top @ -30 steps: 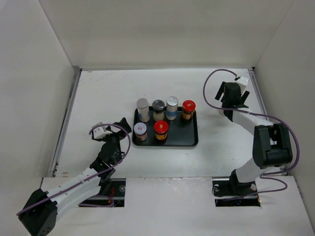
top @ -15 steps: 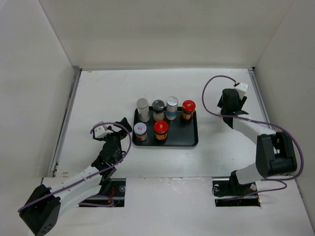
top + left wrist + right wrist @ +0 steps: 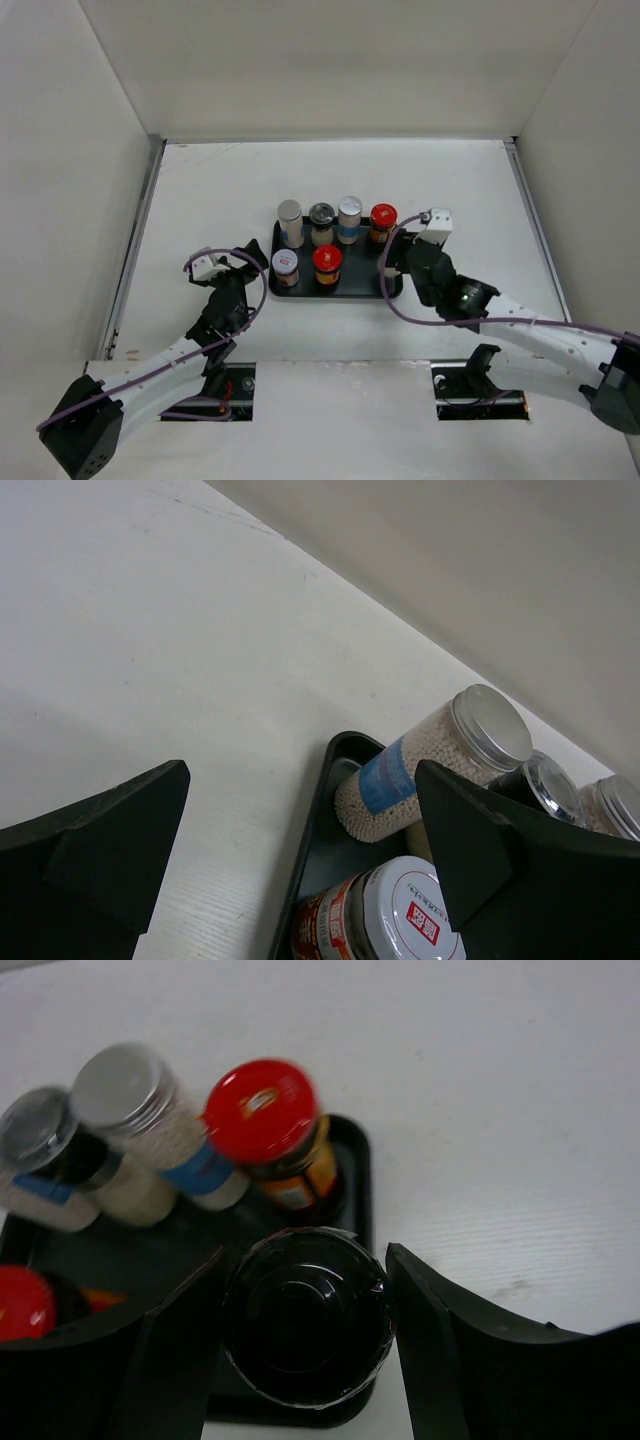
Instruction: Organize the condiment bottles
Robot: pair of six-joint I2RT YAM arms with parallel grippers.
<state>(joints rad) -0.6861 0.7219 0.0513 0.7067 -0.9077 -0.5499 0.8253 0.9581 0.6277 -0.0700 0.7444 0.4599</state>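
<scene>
The right gripper (image 3: 305, 1260) has its two fingers pressed against either side of a black-capped bottle (image 3: 305, 1332), which fills the gap between them; in the wrist view the bottle sits upright over the near right corner of the black tray (image 3: 352, 1165), though whether its base rests on the tray or hangs just above cannot be told. From above, the gripper's own body hides only the upper part of this bottle. Just beyond it on the tray stands a red-capped jar (image 3: 262, 1110) with brown contents, and beside that, along the back row, a silver-capped jar (image 3: 125, 1085) with a blue label, a clear-capped jar (image 3: 38, 1115) and, at the row's left end, a second silver-capped jar (image 3: 290, 211). In the front row stand a white-capped jar (image 3: 285, 261) and another red-capped jar (image 3: 327, 258), side by side at the tray's left half, all upright. The left gripper (image 3: 300, 775) is spread wide with nothing between its fingers, low over the white table (image 3: 150, 630) just off the tray's left edge, near the white-capped jar and not touching it
</scene>
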